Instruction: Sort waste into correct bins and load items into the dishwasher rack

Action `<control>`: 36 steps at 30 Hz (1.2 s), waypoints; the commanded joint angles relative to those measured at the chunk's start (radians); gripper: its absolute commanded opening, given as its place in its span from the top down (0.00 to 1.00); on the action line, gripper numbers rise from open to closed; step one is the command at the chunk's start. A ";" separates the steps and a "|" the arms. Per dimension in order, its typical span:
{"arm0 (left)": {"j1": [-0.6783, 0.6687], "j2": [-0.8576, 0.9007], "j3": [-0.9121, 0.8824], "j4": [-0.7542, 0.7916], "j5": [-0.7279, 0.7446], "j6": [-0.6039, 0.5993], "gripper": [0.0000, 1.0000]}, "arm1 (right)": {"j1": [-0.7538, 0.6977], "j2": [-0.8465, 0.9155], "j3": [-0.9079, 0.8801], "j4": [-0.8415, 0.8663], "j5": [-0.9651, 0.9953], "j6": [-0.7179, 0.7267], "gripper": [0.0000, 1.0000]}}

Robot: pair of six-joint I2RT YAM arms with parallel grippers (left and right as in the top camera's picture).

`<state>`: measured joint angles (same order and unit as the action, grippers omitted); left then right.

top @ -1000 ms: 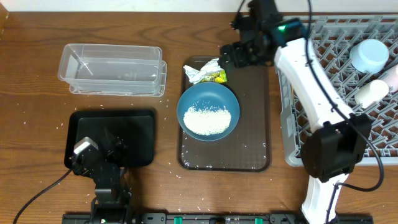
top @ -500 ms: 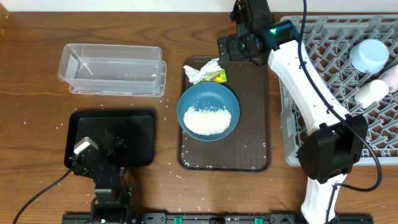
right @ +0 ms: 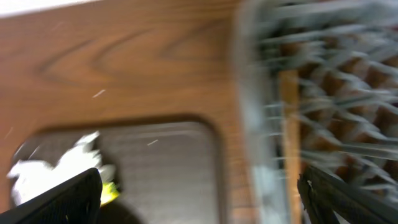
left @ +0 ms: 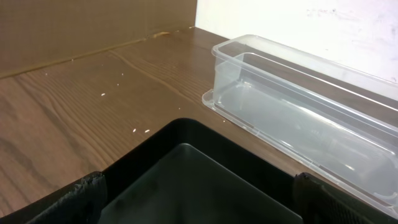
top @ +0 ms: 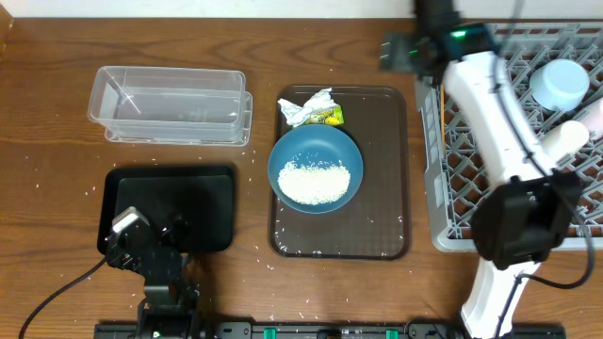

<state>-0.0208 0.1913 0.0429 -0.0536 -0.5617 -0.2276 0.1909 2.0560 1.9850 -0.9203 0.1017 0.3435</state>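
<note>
- Your right gripper [right: 202,200] is hanging over the far edge of the table, above the seam between the brown serving tray [top: 388,202] and the dishwasher rack [top: 579,193]. Its fingers are standing spread with nothing between them. The right wrist view is smearing badly, so you are working half-blind there.
- Your left gripper [left: 199,208] is also spread and empty, resting low over the black tray [top: 203,184]. The clear tub [top: 170,105] is sitting just beyond it.
- The waste is waiting on the serving tray. The snack wrapper [top: 314,108] is lying in the far left corner, just beside the dark blue bowl [top: 316,141], and the rice [top: 316,182] is heaped inside that bowl.

Risks you are facing:
- Going for the wrapper means reaching close to the bowl rim. A finger clipping the rim would be jolting rice out, and stray grains are already lying over tray and table.
- The wrapper is crumpled, with white paper folded in. A shallow pinch is likely catching one layer and dropping the rest.
- Your right forearm is crossing above the rack near the light blue bowl [top: 561,83] and the white cup [top: 563,139]. A low swing would be knocking them.
- The chopsticks [top: 441,122] are lying along the rack wall beside the tray. I judge them thin enough to be slipping through the lattice if bumped.
</note>
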 commanded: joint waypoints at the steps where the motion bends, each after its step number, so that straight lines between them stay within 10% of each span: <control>1: 0.003 0.003 -0.019 -0.029 -0.030 0.025 0.02 | -0.100 0.003 -0.003 -0.004 -0.073 0.060 0.01; 22: 0.002 0.008 0.026 0.544 0.694 -0.304 0.02 | -0.256 0.003 -0.003 -0.015 -0.084 0.060 0.01; 27: 0.002 0.148 0.245 0.347 0.848 -0.171 0.02 | -0.256 0.003 -0.003 -0.015 -0.084 0.060 0.01; 36: 0.002 0.869 1.093 -0.711 0.915 -0.002 0.02 | -0.256 0.003 -0.003 -0.015 -0.084 0.060 0.01</control>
<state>-0.0216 0.8757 0.9333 -0.6350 0.2977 -0.3065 -0.0597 2.0560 1.9839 -0.9340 0.0177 0.3912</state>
